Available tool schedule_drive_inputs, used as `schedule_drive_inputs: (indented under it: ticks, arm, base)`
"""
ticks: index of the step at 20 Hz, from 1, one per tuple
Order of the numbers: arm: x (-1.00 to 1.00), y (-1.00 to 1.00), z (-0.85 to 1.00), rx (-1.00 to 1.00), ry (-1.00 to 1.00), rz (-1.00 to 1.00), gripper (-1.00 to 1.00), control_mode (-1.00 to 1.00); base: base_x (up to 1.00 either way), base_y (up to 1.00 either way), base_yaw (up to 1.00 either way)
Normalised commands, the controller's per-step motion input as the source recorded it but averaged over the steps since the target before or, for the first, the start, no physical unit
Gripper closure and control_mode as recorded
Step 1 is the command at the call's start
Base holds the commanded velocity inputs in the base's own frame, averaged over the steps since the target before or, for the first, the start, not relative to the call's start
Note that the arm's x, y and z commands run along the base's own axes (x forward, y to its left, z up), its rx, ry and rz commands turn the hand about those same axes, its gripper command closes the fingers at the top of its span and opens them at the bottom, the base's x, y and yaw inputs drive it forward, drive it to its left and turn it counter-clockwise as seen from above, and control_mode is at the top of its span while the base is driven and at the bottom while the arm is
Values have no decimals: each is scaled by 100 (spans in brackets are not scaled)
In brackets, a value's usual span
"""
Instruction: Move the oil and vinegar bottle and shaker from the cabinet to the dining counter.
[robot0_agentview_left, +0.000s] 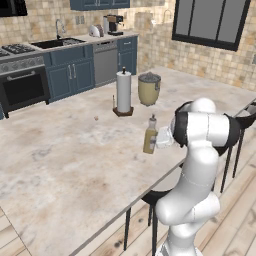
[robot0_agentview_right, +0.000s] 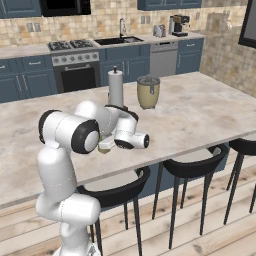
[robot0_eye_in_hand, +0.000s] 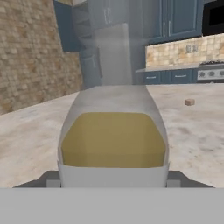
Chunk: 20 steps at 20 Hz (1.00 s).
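The oil and vinegar bottle (robot0_agentview_left: 150, 136) stands upright over the near edge of the dining counter (robot0_agentview_left: 75, 160), its yellow-olive liquid and dark stopper plain to see. My gripper (robot0_agentview_left: 158, 139) is shut on its side from the right. Whether the bottle's base touches the stone I cannot tell. From the right base view, my arm hides most of the bottle (robot0_agentview_right: 105, 145). Up close in the hand view, the bottle (robot0_eye_in_hand: 113, 135) stands between my fingertips. Far behind it is the tall slate-blue cabinet (robot0_eye_in_hand: 89, 65). The shaker is out of view.
A white paper towel roll (robot0_agentview_left: 123, 92) and a beige lidded pot (robot0_agentview_left: 149, 89) stand further back on the counter. A tiny brown object (robot0_agentview_left: 96, 118) lies to their left. Dark stools (robot0_agentview_right: 195, 162) line the near edge. Stove and sink counter (robot0_agentview_left: 30, 55) run along the back wall.
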Motion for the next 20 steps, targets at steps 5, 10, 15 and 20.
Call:
schedule_drive_inputs:
  ticks: [5, 10, 15, 20]
  arm:
    - [15, 5, -13, 0, -5, 0, 100, -100]
    - [6, 2, -17, 0, -4, 0, 100, -100]
    - [10, 0, -17, 0, 0, 0, 100, -100]
    - [4, 0, -20, 0, -1, 0, 100, -100]
  base:
    - [0, 0, 0]
    - [0, 0, 0]
    - [0, 0, 0]
    - [0, 0, 0]
